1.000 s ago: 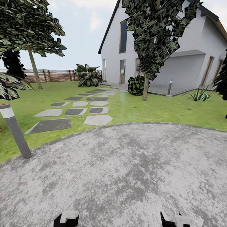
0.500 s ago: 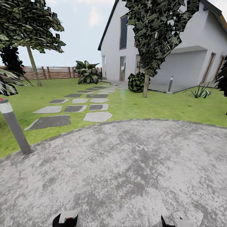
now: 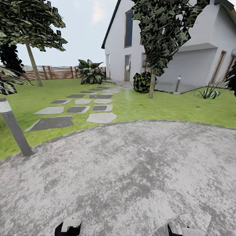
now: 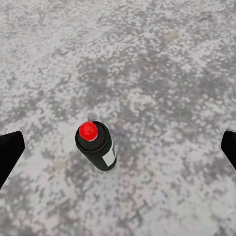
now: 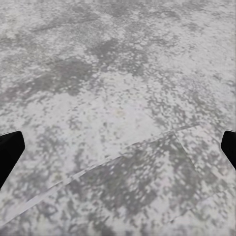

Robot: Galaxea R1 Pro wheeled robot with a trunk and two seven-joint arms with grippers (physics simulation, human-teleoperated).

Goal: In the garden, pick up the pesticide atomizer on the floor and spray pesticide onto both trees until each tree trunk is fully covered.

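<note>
The pesticide atomizer (image 4: 96, 146), a dark bottle with a red top and a white label, stands upright on grey speckled paving. My left gripper (image 4: 118, 151) hangs open above it, with its black fingertips (image 4: 9, 153) far apart on either side and not touching it. My right gripper (image 5: 118, 150) is open over bare paving. Both grippers peek in at the head view's lower edge, left gripper (image 3: 68, 226) and right gripper (image 3: 185, 230). Beyond the paving lies the lawn (image 3: 164, 111). The two trees are in view.
A grey bollard lamp (image 3: 13, 127) stands at the paving's left edge. Stepping stones (image 3: 101, 117) lead across the grass to the white house (image 3: 196, 62). A thin-trunked dark tree (image 3: 151, 86) stands ahead, and another leaning tree (image 3: 32, 64) by the slatted fence (image 3: 55, 72).
The whole head picture has slid slightly upward, so the camera has moved. Both grippers keep their places at its lower edge.
</note>
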